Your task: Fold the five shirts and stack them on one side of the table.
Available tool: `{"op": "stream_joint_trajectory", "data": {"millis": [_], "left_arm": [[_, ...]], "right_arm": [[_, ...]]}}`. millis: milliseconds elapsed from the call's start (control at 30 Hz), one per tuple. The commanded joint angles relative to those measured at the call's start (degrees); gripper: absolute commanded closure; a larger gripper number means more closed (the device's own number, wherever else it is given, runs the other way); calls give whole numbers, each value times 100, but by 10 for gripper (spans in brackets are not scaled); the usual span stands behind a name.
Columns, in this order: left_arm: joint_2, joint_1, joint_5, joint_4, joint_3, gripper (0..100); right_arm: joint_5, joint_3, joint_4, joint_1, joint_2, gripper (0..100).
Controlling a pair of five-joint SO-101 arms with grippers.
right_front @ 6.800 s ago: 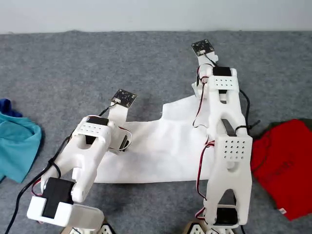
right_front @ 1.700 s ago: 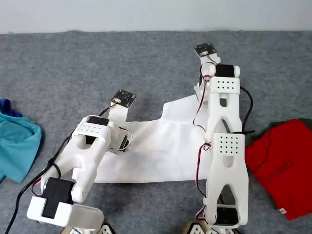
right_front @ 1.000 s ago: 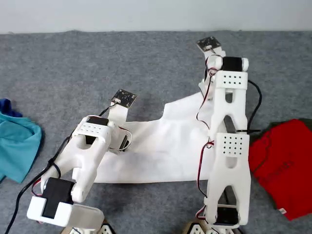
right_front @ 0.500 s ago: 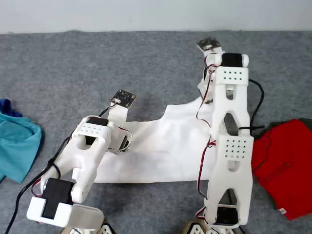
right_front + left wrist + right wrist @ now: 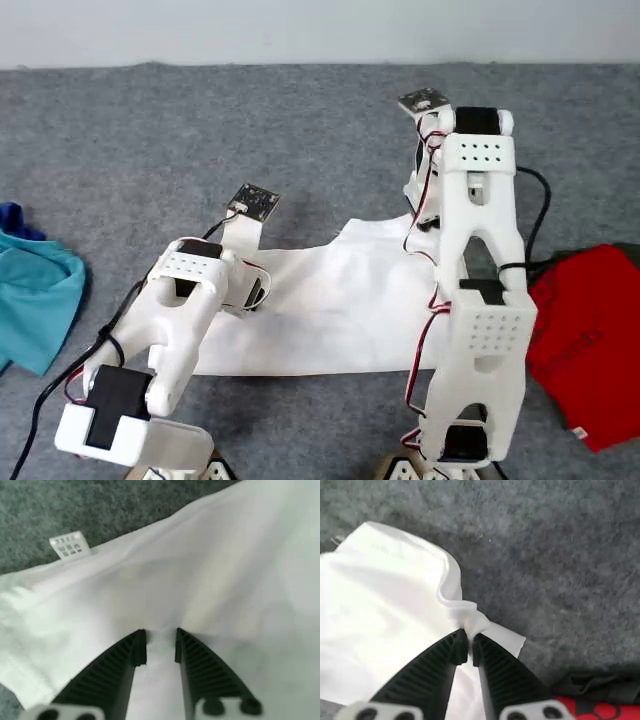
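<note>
A white shirt (image 5: 330, 305) lies spread on the grey table between my two arms. My left gripper (image 5: 156, 642) presses down on its left part, its fingers part open on the white cloth (image 5: 160, 635); a label (image 5: 70, 545) shows near the hem. My right gripper (image 5: 468, 642) is shut on the shirt's far right corner (image 5: 470, 622), which bunches up at the fingertips. In the high view the right arm (image 5: 478, 250) covers that corner. A red shirt (image 5: 585, 335) lies crumpled at the right, and a teal shirt (image 5: 35, 300) at the left edge.
A dark blue cloth (image 5: 15, 220) peeks out behind the teal shirt. A dark garment (image 5: 585, 682) lies against the red one (image 5: 580, 707). Bare grey table (image 5: 250, 120) stretches along the far side, up to a pale wall.
The right arm has risen and come slightly back toward the base, pulling the shirt's far right corner with it. The left arm has kept still.
</note>
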Motion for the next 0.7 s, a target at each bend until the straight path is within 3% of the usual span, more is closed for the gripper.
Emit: {"op": "stream_joint_trajectory", "data": {"millis": [0,367,667], "left_arm": [[-79,-9,35,-62,13,892],[-79,-9,35,-62,13,892],[-79,-9,35,-62,13,892]], "right_arm": [[-26,431,233,-154,-690,988],[536,2866,-629,-84,-1965,988],[1090,6031,-2958,-84,-3943,988]]}}
